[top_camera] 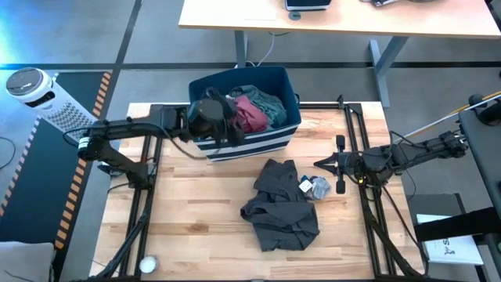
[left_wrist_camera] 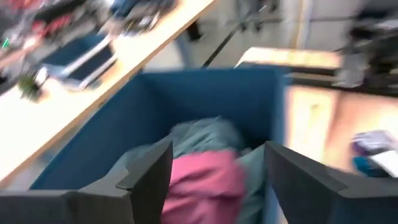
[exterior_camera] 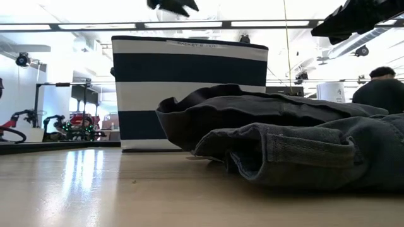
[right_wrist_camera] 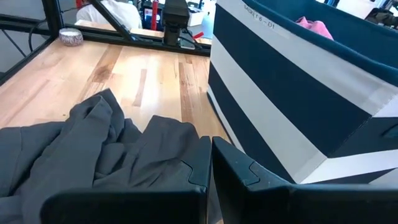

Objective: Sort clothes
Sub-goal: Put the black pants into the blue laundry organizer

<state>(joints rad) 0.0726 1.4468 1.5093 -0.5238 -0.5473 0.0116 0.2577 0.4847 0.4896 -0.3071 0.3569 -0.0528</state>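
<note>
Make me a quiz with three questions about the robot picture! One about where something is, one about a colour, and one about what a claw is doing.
1. Where is the dark garment?
A. In the bin
B. On the table
C. On the floor

2. What colour is the piece on top in the bin?
A. Yellow
B. Orange
C. Red-pink

3. How is the left gripper?
A. Open, empty, over the bin
B. Shut on the dark garment
C. Resting on the table

Answers:
1. B, it lies crumpled on the wooden table in front of the bin.
2. C, a red-pink piece lies beside teal fabric.
3. A, its fingers are spread with nothing between them above the bin.
</note>
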